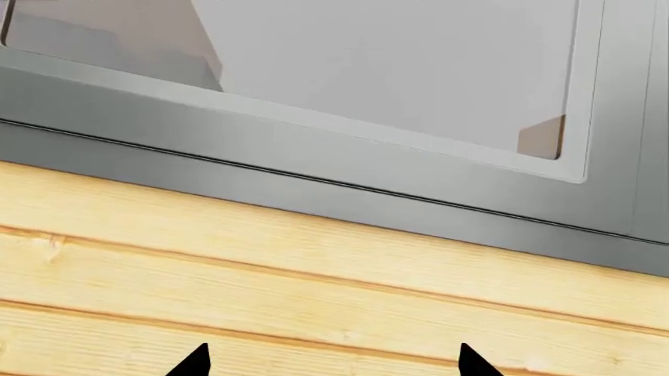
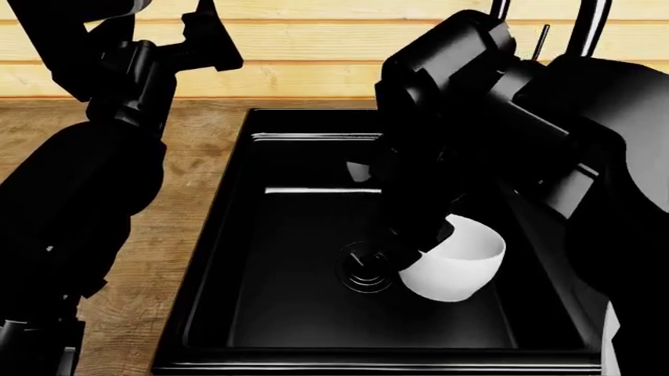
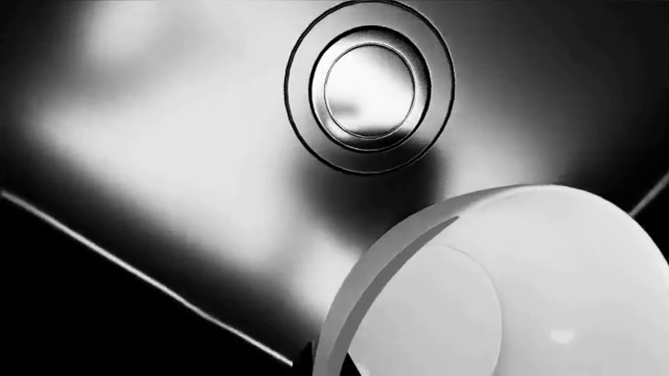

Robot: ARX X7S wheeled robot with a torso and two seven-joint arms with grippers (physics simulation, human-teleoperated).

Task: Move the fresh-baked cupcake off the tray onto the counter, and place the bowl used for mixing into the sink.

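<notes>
My right jaws hold the white bowl (image 2: 460,262) by its rim, tilted, down inside the black sink (image 2: 303,313) basin. Its glossy body hangs just beside the round drain (image 3: 368,86), which lies past my fingertips. The wooden counter (image 2: 199,164) borders the sink on my left-arm side.

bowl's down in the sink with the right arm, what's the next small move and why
Probably open the right gripper and let go. The head view shows the bowl low inside the sink, tilted beside the drain, with the gripper at its rim. The wrist view cannot confirm that it touches the basin floor, so ease it down first.
</notes>
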